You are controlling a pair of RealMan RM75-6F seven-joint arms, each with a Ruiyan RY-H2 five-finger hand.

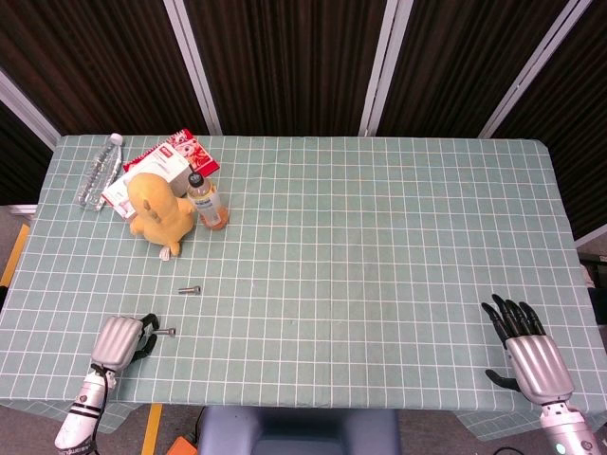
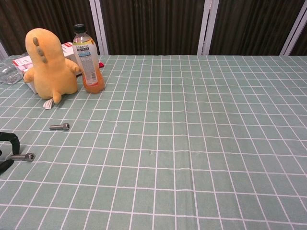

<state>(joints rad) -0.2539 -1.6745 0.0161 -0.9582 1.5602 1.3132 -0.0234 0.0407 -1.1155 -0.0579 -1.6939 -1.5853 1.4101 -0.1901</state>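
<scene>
Left hand (image 1: 121, 341) sits low at the near left corner of the table (image 1: 379, 246), its dark fingers (image 2: 8, 139) curved around the end of a small bolt (image 1: 164, 332) that lies flat on the green checked cloth. From where I stand, the fingertips bracket the bolt's shank end but I cannot tell whether they actually pinch it or only hover beside it; nothing is lifted clear of the cloth. The bolt's head points away from the palm, toward the middle of the table.

A second bolt (image 1: 190, 290) lies a little farther out from that hand, apart from the first. Well beyond it stand a yellow plush toy (image 1: 156, 210) and an orange drink bottle (image 1: 206, 201), just beside each other.

Right hand (image 1: 527, 349) rests at the opposite near corner with its fingers spread, holding nothing, well apart from everything.

The risk I see is the bolt itself: it is thin, round and lies flush on soft fabric, so fingertips closing unevenly could roll it sideways or flick it out of reach, perhaps off the near edge. Pressing down too hard could also bunch the cloth and drag the bolt along with it.
</scene>
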